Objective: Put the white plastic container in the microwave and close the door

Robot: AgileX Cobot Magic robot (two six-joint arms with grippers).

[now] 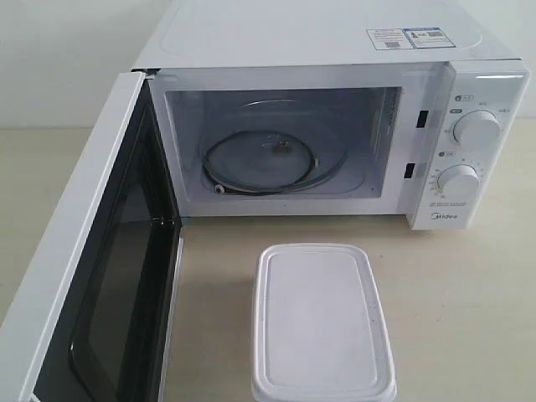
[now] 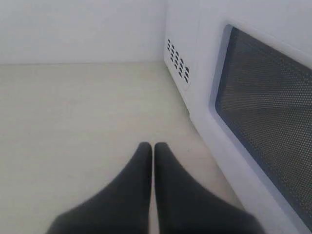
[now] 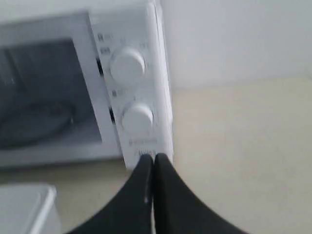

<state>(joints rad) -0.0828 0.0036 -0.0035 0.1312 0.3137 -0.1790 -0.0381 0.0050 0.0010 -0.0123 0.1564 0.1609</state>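
Two empty, tightly closed hands: left gripper [image 2: 152,146] waits outside the open door, right gripper [image 3: 154,157] moves near the white plastic container [image 1: 322,322], likely light, stiff and slick-lidded, best pinched at its rim.

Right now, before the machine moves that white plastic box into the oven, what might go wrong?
The shallow white lidded plastic container is wide and smooth, so a pinch may slip. The shut left gripper sits close beside the open white-framed door; a nudge could swing it early.
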